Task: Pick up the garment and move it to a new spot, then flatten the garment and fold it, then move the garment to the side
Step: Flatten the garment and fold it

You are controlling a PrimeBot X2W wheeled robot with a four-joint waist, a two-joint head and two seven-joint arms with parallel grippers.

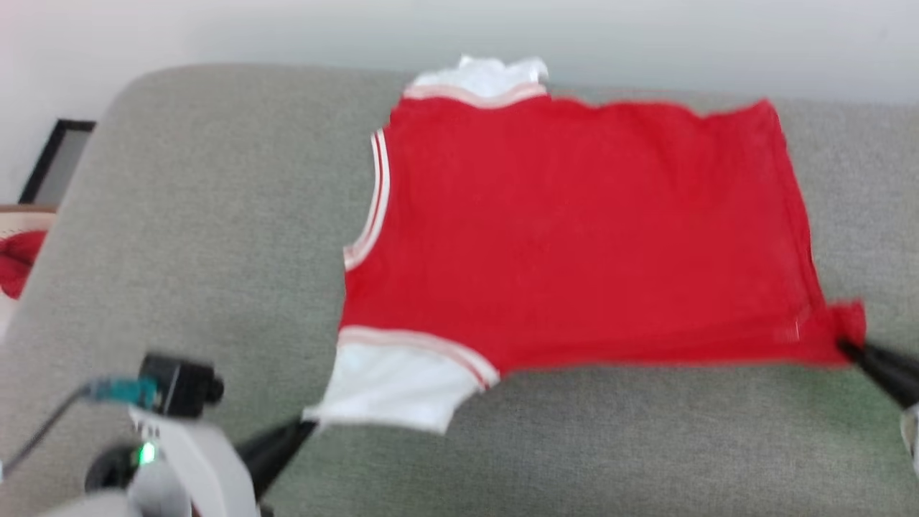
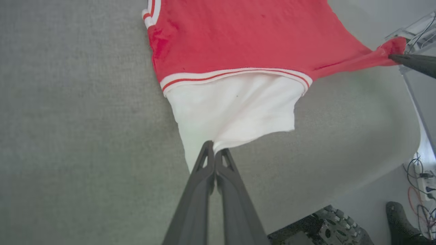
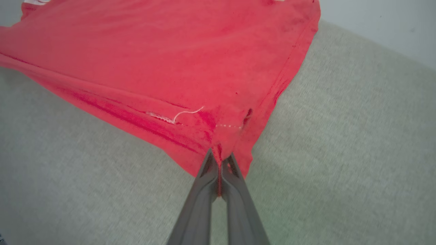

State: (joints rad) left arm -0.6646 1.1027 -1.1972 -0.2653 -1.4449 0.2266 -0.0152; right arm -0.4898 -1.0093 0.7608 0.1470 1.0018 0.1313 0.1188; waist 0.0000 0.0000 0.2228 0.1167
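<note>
Left end effector [image 2: 214, 146] is clenched on the near white sleeve's edge and my right end effector [image 3: 219, 154] on the near red hem corner of the garment [image 1: 574, 230], spread on the grey padded surface [image 1: 201, 215] just ahead of both. Its long axis runs left to right between my grips, so flattening likely needs both arms pulling apart; a small red cloth [image 1: 18, 262] sits well off left.

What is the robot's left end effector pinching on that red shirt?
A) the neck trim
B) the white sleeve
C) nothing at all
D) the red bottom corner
B: the left end effector is shut on the edge of the white sleeve of the red shirt; the right end effector grips the red corner.
</note>
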